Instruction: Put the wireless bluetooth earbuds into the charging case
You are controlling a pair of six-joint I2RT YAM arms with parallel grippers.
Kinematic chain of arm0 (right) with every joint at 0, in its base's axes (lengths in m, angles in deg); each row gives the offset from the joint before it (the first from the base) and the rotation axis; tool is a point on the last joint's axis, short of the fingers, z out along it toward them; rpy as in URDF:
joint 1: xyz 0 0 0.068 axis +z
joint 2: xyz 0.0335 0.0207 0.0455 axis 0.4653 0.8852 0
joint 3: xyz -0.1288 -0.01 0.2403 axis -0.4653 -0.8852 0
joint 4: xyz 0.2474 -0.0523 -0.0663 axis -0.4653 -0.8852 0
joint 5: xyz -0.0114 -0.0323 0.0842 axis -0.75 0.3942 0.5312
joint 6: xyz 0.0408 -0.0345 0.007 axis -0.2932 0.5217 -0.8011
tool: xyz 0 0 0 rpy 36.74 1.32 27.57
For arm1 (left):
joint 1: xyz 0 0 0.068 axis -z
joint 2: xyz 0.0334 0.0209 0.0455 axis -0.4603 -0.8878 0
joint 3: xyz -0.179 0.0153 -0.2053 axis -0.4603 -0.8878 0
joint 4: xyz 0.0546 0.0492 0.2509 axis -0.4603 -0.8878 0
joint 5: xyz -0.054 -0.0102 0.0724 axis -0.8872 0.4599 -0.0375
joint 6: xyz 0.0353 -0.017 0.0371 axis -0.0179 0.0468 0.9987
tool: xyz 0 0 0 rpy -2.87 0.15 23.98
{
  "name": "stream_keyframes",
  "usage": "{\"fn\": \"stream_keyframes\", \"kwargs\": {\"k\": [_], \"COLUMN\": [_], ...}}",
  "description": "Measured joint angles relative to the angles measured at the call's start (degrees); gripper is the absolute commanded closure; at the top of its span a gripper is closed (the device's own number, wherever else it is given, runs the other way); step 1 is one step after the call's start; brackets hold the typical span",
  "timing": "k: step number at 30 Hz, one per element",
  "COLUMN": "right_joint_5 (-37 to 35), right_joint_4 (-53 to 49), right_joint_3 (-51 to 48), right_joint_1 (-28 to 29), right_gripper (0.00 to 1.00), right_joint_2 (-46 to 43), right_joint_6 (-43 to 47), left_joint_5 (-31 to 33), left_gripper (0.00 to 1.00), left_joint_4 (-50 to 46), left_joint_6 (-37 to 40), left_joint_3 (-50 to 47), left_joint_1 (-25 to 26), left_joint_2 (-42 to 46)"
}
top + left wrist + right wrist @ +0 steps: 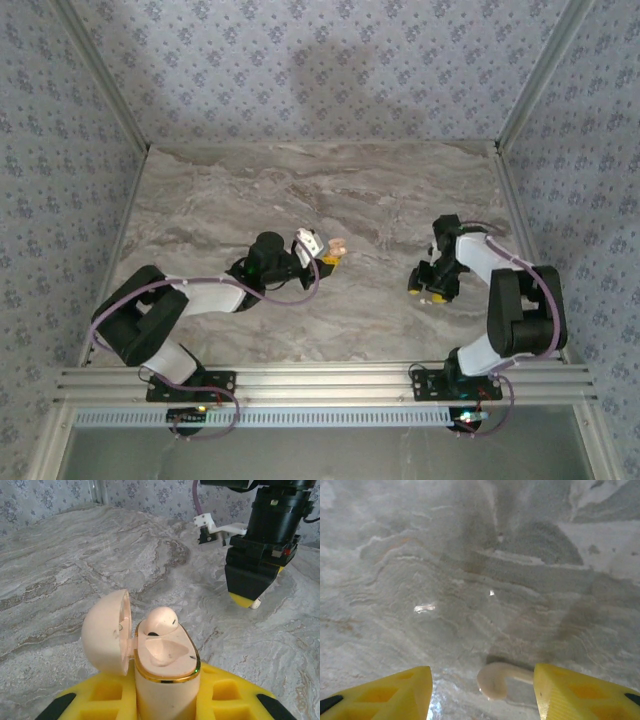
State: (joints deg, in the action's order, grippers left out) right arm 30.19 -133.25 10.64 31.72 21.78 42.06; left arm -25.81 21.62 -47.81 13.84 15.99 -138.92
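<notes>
**Station Status: Case Held Open, One Earbud Seated, One on the Counter**

**Layout (top view).** Both arms reach over the marbled counter (300, 190). The left hand (328, 258) sits near the middle. The right hand (428, 285) sits to the right, well apart from it. A small pinkish piece shows at the left hand's tip. At this range the case detail and the earbuds are too small to make out.

**Left hand (left wrist view).** The yellow fingers are clamped on the case (165, 680), gripping its lower body from both sides. The case stands upright.
- The lid (107, 632) is swung open to the left, still hinged to the body.
- The seated earbud (159, 621) sits in the far socket, its rounded head raised above the gold rim.
- The near socket is vacant.
- A green light shows at the rim's right edge.

This view also shows the right hand from outside, pointing down at the counter, with a small white tip at its yellow fingers.

**Right hand (right wrist view).** The fingers stand apart, not gripping.
- The loose earbud (495, 680) lies on the counter between them.
- Its bulb sits near the middle of the gap.
- Its stem runs to the right-side finger and appears to touch it.
- The left-side finger is clear of it.
</notes>
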Motion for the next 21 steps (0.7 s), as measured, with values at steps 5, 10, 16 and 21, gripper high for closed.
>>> {"fn": "stream_keyframes", "kwargs": {"k": [5, 10, 16, 21], "right_joint_5": [0.2, 0.3, 1.9, 1.4], "right_joint_4": [0.0, -1.6, -2.4, -5.5], "right_joint_3": [0.0, 0.0, 0.0, 1.1], "right_joint_1": [0.3, 1.5, 3.0, 3.7], "right_gripper": [0.49, 0.56, 0.56, 0.53], "right_joint_2": [1.1, 1.1, 0.6, -0.3], "right_joint_6": [0.2, 0.3, 0.1, -0.2], "left_joint_5": [0.2, 0.5, 0.8, 0.8], "left_gripper": [0.88, 0.88, 0.88, 0.88], "left_joint_4": [-0.3, -0.2, -0.3, -0.3], "left_joint_6": [0.2, 0.4, 0.4, 0.4], "left_joint_3": [0.0, -0.3, -1.0, -1.4], "left_joint_1": [-0.1, -0.2, -0.3, -0.3], "left_joint_2": [0.5, 0.5, 0.5, 1.4]}}
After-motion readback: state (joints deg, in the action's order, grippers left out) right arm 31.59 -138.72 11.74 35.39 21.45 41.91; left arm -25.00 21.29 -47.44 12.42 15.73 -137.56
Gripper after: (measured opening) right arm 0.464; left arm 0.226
